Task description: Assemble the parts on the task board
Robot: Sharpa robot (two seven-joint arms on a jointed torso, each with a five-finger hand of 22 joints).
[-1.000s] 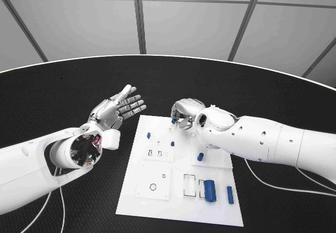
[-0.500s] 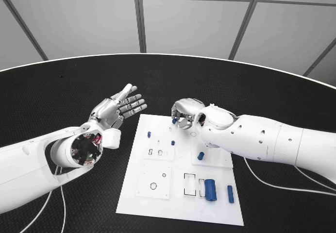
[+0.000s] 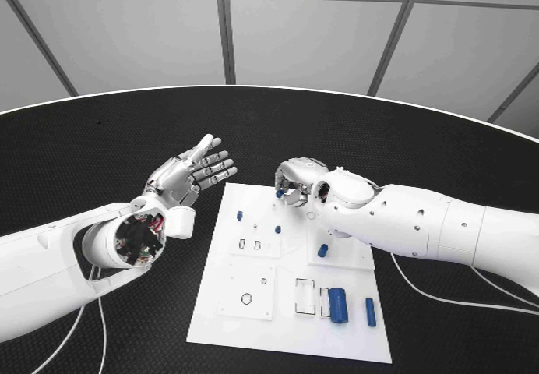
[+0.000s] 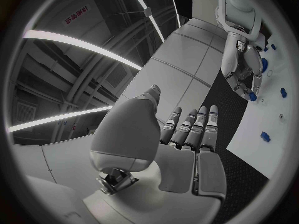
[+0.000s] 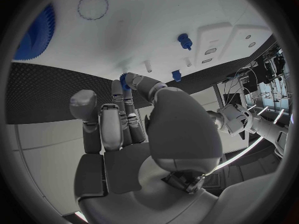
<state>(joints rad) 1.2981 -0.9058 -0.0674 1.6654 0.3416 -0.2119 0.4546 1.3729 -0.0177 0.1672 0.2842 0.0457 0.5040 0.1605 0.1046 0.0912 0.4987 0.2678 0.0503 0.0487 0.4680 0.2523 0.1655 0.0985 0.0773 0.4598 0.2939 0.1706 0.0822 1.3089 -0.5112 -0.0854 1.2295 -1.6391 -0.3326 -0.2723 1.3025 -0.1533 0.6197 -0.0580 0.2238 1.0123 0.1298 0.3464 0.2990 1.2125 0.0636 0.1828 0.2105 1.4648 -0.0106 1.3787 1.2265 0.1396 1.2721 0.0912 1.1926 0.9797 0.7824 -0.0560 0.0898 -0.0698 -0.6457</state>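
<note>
Pinching a small blue plastic part (image 3: 280, 192) in my right hand (image 3: 297, 181) above the flat white task board (image 3: 225, 312), left hand (image 3: 191, 175) spread idle, I fear misalignment could jam it.

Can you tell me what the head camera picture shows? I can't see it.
The right hand pinches a small blue part over the far edge of the white board. The left hand is raised, open and empty, beside it.
</note>
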